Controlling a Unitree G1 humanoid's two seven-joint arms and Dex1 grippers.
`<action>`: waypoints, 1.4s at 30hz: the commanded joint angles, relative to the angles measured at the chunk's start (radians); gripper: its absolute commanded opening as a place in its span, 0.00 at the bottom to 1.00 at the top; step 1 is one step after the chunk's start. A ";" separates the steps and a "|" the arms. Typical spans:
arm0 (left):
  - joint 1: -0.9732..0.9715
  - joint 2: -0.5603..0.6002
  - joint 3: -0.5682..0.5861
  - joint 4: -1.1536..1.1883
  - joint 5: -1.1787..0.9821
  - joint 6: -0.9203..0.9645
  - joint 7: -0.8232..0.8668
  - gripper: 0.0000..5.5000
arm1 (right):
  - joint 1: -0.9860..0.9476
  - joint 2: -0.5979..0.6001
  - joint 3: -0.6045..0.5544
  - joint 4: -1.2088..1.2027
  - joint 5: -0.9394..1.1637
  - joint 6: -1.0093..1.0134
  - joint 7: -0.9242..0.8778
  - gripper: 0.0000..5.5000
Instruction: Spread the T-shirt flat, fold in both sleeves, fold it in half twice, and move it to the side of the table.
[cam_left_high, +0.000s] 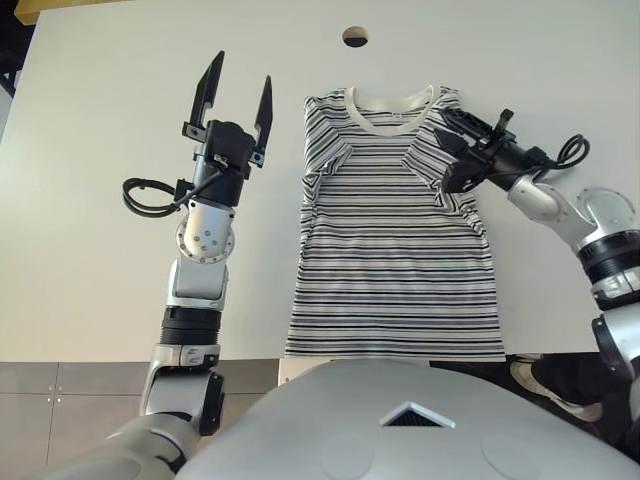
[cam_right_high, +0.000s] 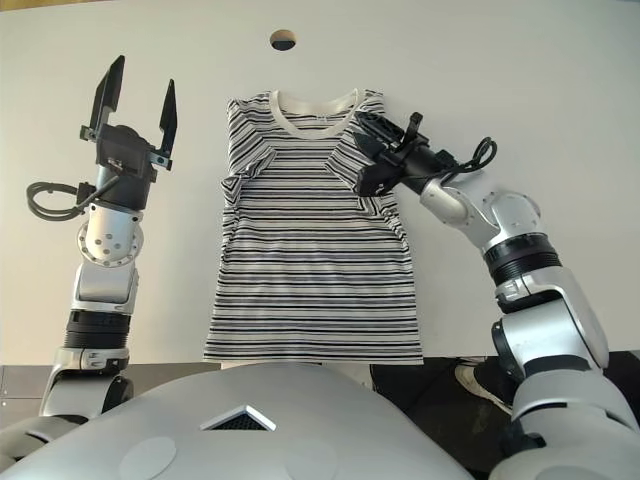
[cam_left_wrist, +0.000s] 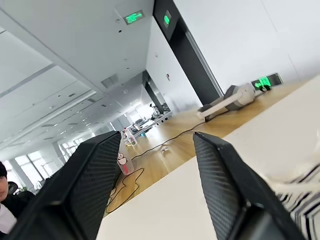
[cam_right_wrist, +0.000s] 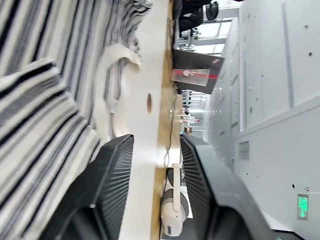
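Note:
A black-and-white striped T-shirt (cam_left_high: 395, 260) with a cream collar lies flat on the white table (cam_left_high: 100, 250), collar away from me. Both sleeves are folded in over the chest. The hem reaches the table's near edge. My left gripper (cam_left_high: 242, 70) is raised to the left of the shirt, open and holding nothing, its fingers pointing toward the far side. A corner of the shirt (cam_left_wrist: 300, 200) shows past its fingers (cam_left_wrist: 225, 185). My right gripper (cam_left_high: 445, 130) is at the shirt's right shoulder, low over the folded sleeve. It is open (cam_right_wrist: 157, 140) with the striped cloth (cam_right_wrist: 45, 75) beside it.
A round cable hole (cam_left_high: 355, 37) lies in the table just beyond the collar. Bare tabletop stretches wide to the left of the shirt and, narrower, to its right. The table's near edge (cam_left_high: 100, 362) runs along the bottom of the head views.

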 joint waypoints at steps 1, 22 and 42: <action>0.038 0.115 -0.005 -0.014 0.034 -0.039 -0.098 0.49 | 0.145 -0.100 -0.112 -0.229 0.127 -0.009 0.082 0.46; 0.400 0.710 -0.225 -0.165 0.070 -0.333 -0.668 0.64 | 0.888 -0.543 -0.409 -0.858 0.334 0.023 0.783 0.64; 0.340 0.653 -0.381 -0.236 0.002 -0.341 -0.769 0.58 | 0.947 -0.569 -0.359 -0.922 0.443 -0.018 0.991 0.61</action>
